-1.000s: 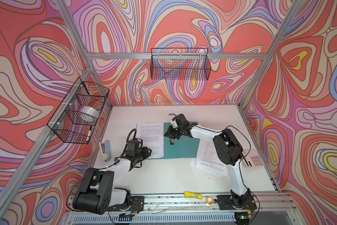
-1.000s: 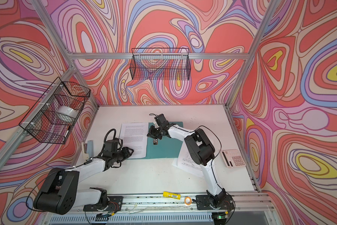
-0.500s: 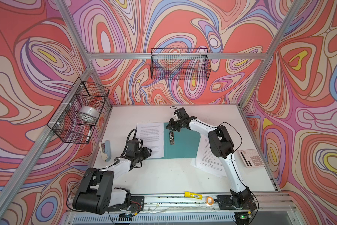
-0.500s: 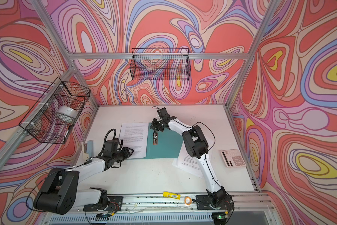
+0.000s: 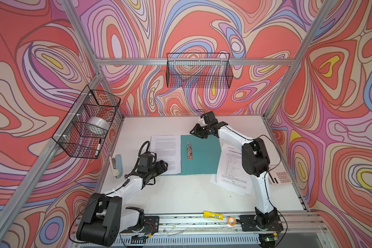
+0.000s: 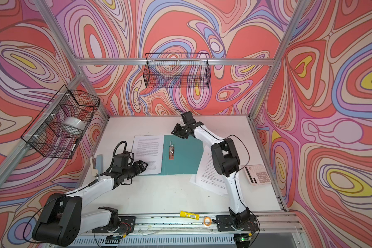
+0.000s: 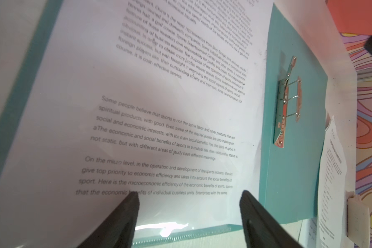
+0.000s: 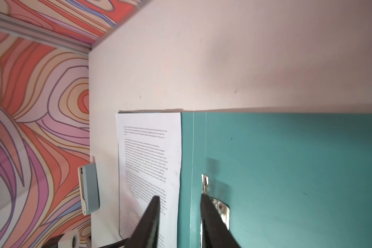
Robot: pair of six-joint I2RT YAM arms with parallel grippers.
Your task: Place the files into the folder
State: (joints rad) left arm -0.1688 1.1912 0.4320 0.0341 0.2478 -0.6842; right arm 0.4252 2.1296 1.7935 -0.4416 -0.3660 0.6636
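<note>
The teal folder (image 5: 202,157) (image 6: 185,156) lies open and flat mid-table, its metal clip (image 5: 189,150) (image 7: 288,101) (image 8: 205,182) near the spine. One printed sheet of the files (image 5: 165,154) (image 7: 159,120) (image 8: 150,154) lies on its left half under a glossy clear layer. More files (image 5: 232,169) (image 6: 206,178) lie right of the folder, partly under the right arm. My left gripper (image 5: 163,165) (image 7: 189,193) is open and empty over that sheet's near edge. My right gripper (image 5: 194,133) (image 8: 180,196) is open and empty above the folder's far edge by the spine.
A blue-grey stapler (image 5: 117,165) lies left of the folder and a calculator (image 5: 280,177) sits at the right edge. A yellow glue stick (image 5: 213,215) and a tape ring (image 5: 231,220) rest on the front rail. Wire baskets (image 5: 88,122) (image 5: 199,70) hang on the walls.
My right gripper left the clip, drew back to the folder's far edge and opened. My left gripper opened wider while its arm stayed in place.
</note>
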